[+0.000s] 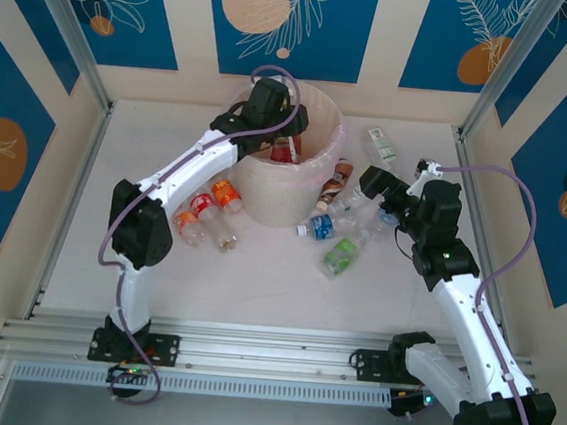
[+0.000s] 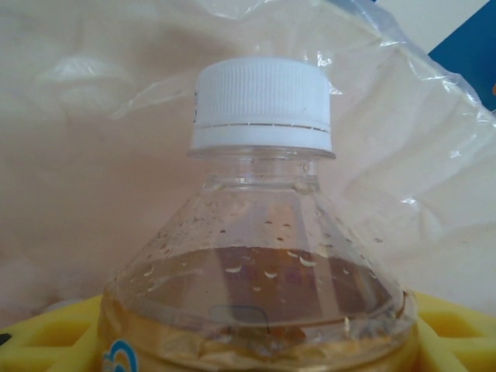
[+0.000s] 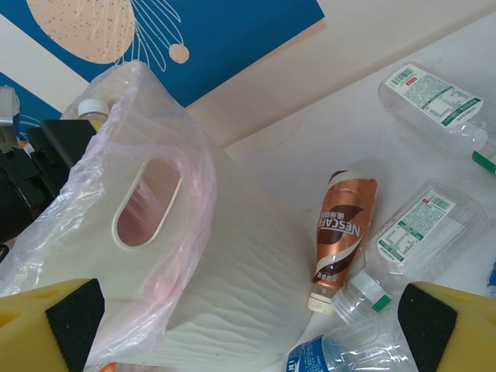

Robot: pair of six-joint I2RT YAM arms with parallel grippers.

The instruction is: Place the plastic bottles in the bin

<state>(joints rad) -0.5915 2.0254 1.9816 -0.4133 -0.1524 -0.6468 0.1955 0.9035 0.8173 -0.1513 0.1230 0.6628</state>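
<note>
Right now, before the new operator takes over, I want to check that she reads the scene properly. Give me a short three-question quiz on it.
1. True or false: the left gripper holds a white-capped bottle over the bin.
2. Fill in: the right gripper is ____.
3. The brown Nescafe bottle lies: A) inside the bin; B) on the table beside the bin; C) in the right gripper.
Key: 1 true; 2 open; 3 B.
</note>
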